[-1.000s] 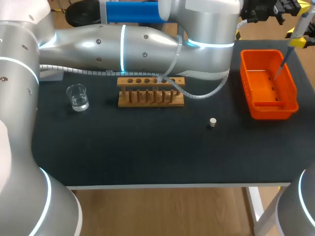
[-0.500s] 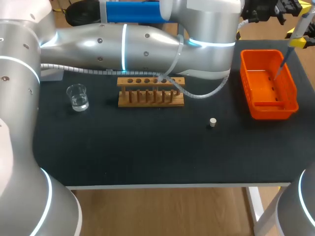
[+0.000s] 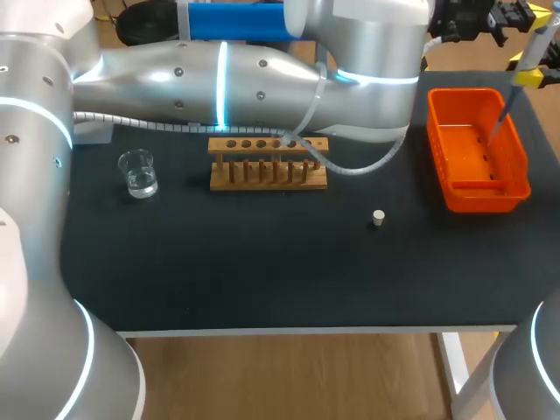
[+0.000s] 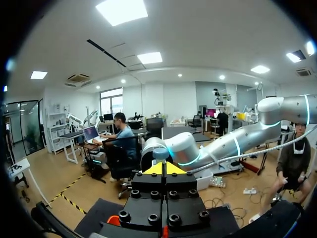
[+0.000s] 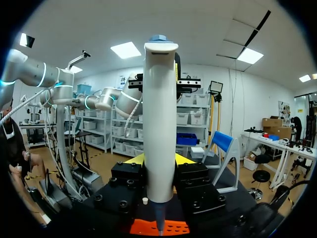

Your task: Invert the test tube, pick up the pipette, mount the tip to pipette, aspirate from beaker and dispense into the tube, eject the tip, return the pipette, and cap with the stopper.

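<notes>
The white pipette (image 5: 161, 124) stands upright between my right gripper's (image 5: 159, 161) yellow-tipped fingers, which are shut on its body. In the head view the pipette (image 3: 532, 48) hangs at the far right and its thin lower end points into the orange bin (image 3: 455, 188). My left gripper (image 4: 163, 167) is shut, and its tips sit right at the pipette's blue top (image 4: 160, 153). The wooden tube rack (image 3: 268, 162) stands mid-table. The glass beaker (image 3: 137, 172) is to its left. The small white stopper (image 3: 378, 218) lies on the mat, in front of the rack and to its right.
My left arm (image 3: 262, 83) stretches across the back of the table, above and behind the rack. The orange bin (image 5: 163, 227) lies under the pipette. The black mat (image 3: 262, 262) covers the table.
</notes>
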### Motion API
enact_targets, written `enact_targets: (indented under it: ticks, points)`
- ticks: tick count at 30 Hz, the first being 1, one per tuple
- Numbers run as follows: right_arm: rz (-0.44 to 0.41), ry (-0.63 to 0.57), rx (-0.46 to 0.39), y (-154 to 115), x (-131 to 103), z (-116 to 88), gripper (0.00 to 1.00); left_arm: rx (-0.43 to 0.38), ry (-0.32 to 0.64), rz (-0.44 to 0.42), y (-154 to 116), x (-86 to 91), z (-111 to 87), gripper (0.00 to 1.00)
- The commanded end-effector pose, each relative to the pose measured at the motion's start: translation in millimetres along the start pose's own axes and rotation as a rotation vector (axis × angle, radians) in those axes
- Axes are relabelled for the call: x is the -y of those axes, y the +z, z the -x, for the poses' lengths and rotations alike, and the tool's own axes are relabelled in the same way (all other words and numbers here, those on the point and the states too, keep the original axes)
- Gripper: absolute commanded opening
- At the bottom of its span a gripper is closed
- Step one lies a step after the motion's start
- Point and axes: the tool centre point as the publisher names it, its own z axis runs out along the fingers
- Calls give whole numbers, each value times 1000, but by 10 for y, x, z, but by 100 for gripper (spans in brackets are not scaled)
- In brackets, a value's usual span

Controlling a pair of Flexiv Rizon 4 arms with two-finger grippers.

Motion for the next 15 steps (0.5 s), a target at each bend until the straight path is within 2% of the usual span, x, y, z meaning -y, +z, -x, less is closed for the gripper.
enact_targets:
  ticks: [1,15]
  points:
    - [-1,-1,-6,-12,-49,20,0,14,1,-92,38,-122,-27,0]
    - [-1,-1,-6,-12,-49,20,0,-1,4,-77,77,-206,-15,0]
